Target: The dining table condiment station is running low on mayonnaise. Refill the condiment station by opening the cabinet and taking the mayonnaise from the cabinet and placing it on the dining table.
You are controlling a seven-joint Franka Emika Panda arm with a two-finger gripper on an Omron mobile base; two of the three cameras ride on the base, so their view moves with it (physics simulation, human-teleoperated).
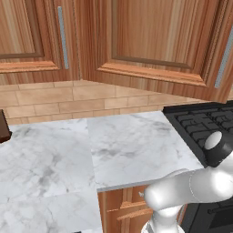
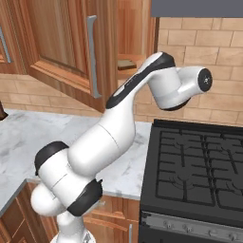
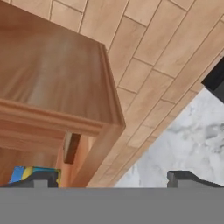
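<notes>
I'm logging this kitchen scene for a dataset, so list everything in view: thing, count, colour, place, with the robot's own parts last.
cabinet: one, reddish-brown wood, on the wall, door swung open, grey bar handle.
neighbouring cabinet door: one, reddish-brown, further left, shut.
mayonnaise: one, blue and yellow, inside the cabinet, partly hidden behind a fingertip in the hand view.
dark brown slice: one, on the cabinet shelf.
kitchen counter: one, white grey-veined marble, under the cabinets.
brick backsplash: one, tan, behind counter and stove.
stove: one, black, right of the counter.
dark brown object: one, at the counter's left edge, cut off.
arm: one, white with dark joints, reaching up towards the cabinet.
end effector: one, dark fingertips, open, empty.
</notes>
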